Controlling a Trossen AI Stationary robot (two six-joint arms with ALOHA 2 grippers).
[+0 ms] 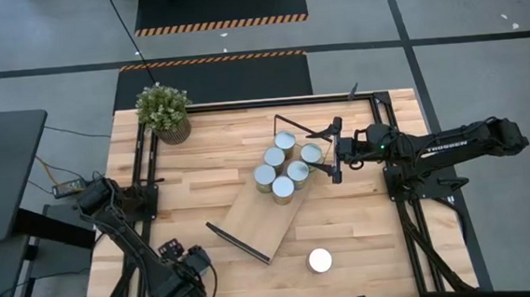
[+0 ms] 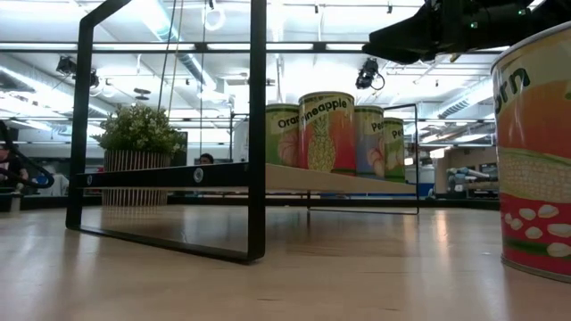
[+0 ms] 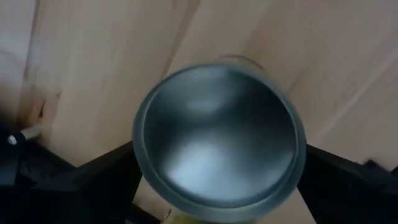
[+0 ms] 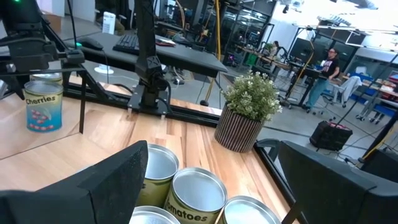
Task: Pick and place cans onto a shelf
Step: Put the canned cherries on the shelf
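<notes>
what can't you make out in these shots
- High view: the can at the left pincer is hidden under that arm.
- Left wrist view: that can shows only its top, so its label is hidden.
- Low view: the corn can is cut off by the right edge. The pineapple can hides cans behind it on the shelf.
- Right wrist view: the open right pincer covers the nearest cans' sides.

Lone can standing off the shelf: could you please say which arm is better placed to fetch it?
Probably right. The right gripper is open and empty by the shelf, on the same side as the lone can; the left gripper is open over another can.
</notes>
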